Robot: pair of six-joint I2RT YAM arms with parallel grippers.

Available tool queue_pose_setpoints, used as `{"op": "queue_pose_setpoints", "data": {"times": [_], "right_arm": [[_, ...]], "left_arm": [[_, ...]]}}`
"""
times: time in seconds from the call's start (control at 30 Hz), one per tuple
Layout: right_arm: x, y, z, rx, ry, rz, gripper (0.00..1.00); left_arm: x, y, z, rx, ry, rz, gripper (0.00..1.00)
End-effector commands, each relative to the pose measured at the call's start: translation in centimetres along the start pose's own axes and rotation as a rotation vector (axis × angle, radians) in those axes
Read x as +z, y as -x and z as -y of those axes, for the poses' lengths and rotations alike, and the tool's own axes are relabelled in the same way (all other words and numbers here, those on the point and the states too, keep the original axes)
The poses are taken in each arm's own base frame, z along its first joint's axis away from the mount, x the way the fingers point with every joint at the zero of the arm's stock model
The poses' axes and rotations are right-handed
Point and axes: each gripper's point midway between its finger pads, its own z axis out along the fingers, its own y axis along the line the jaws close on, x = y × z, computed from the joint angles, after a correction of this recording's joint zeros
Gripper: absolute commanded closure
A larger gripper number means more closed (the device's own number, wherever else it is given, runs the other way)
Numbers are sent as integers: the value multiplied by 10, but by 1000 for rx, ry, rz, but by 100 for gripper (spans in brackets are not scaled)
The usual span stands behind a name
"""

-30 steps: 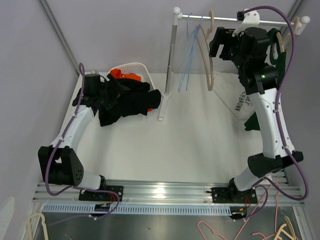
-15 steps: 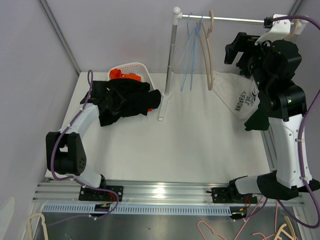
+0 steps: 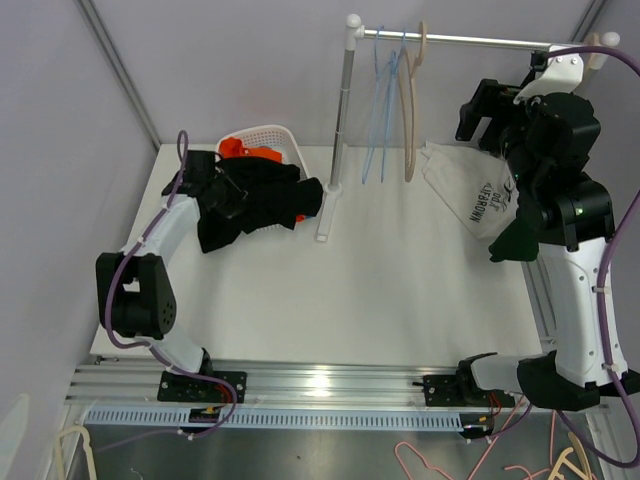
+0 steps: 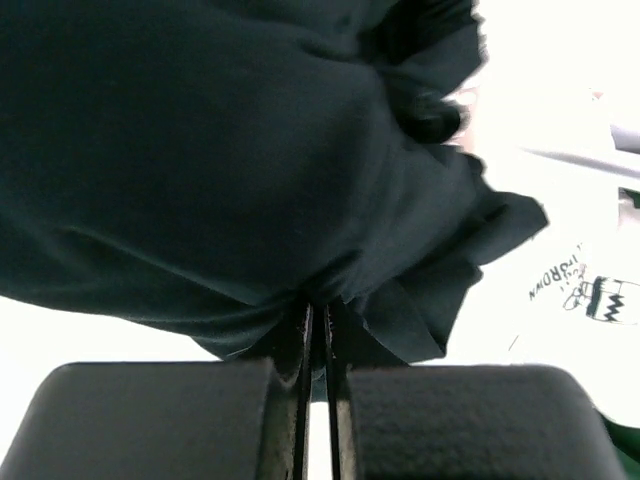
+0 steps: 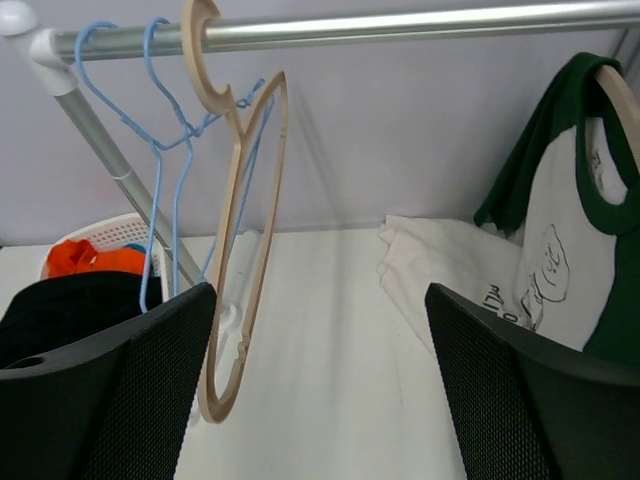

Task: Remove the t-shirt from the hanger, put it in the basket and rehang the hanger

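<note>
A white t-shirt with green sleeves (image 5: 585, 240) hangs on a wooden hanger (image 5: 622, 105) at the rail's right end; from above only its green edge (image 3: 516, 240) shows behind my right arm. Another white printed t-shirt (image 3: 470, 190) lies crumpled on the table beneath it. My right gripper (image 5: 320, 390) is open with nothing between its fingers, hanging in the air left of the hung shirt (image 3: 488, 110). My left gripper (image 4: 322, 325) is shut, pinching a fold of a black garment (image 4: 230, 150) in the pile at the table's back left (image 3: 255, 200).
An empty beige hanger (image 3: 410, 110) and thin blue wire hangers (image 3: 380, 100) dangle from the rail (image 3: 470, 40). The rack's post (image 3: 338, 140) stands mid-table. A white basket (image 3: 270, 138) with orange cloth sits behind the black pile.
My left gripper has closed from wide open onto the black garment. My right arm has drawn back to the right, away from the rail and the beige hanger.
</note>
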Motion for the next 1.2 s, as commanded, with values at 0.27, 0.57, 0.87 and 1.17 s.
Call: {"op": "queue_pose_setpoints", "data": {"times": [0.27,0.57,0.87,1.17], "right_arm": [[13,-16,70,55,-224,-21,9],[28,-11,97,70,-276,-18,9],[11,23,122,56,-324,26,9],[25,15,161,91,-370,-18,9]], "left_arm": [[-76,83,153,251,-209,208,99],[55,87,151,207,-144,48,99],[121,55,102,147,-43,-76,73],[-53,46,181,353,-214,192,1]]}}
